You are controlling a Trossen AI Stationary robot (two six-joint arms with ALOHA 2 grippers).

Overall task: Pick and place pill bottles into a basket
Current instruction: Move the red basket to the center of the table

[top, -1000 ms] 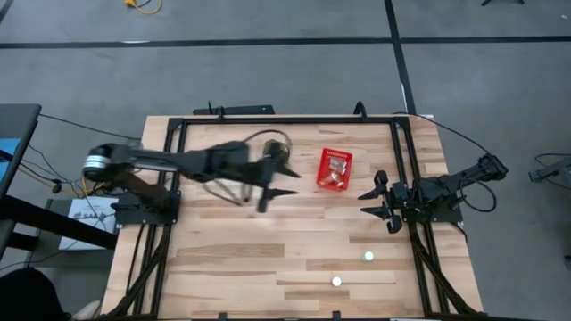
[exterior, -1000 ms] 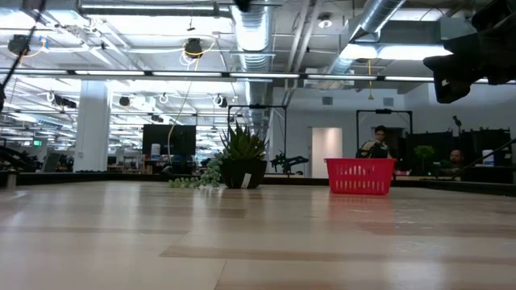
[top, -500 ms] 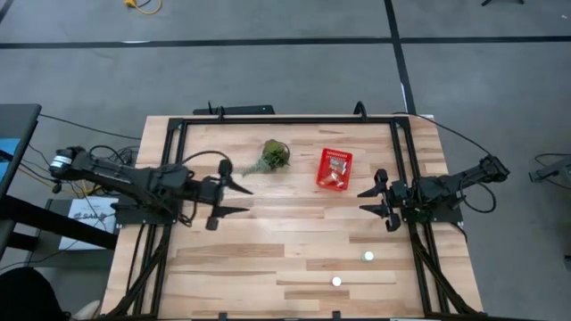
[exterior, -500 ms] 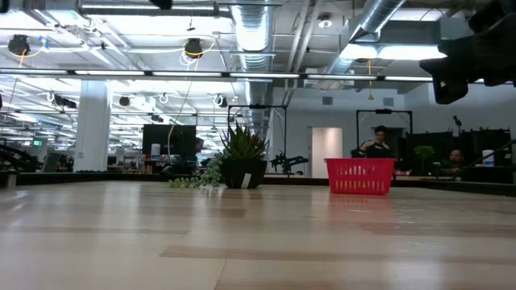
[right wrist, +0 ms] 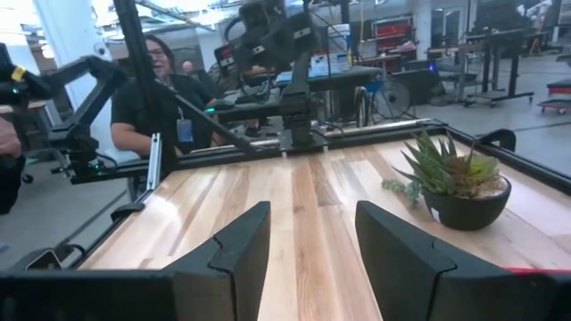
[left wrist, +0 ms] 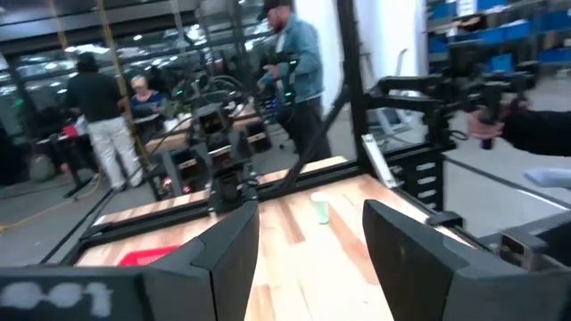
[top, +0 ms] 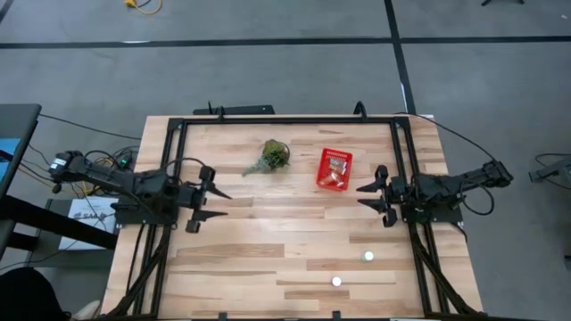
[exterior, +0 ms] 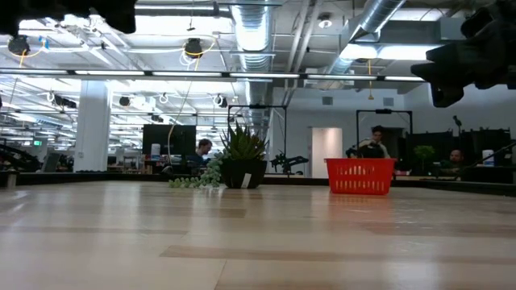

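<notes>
Two pill bottles (top: 336,282) near the table's (top: 241,259) front edge. Left gripper (top: 204,197) at left edge, fingers apart. Right gripper (top: 376,194) at right edge, fingers apart. Red basket (top: 335,169) toward the back edge, holding bottles; potted plant (top: 275,155) beside it.

Left end effector (top: 207,197), fingers spread, has retracted leftward across the desk (top: 268,250) from a position just left of the basket (top: 335,168), past the potted plant (top: 275,154), to the left edge above its base; its arm is now folded back. Right end effector (top: 372,189) has shifted only slightly. In the low view, a seated person (exterior: 203,148) has come into sight behind the plant.
</notes>
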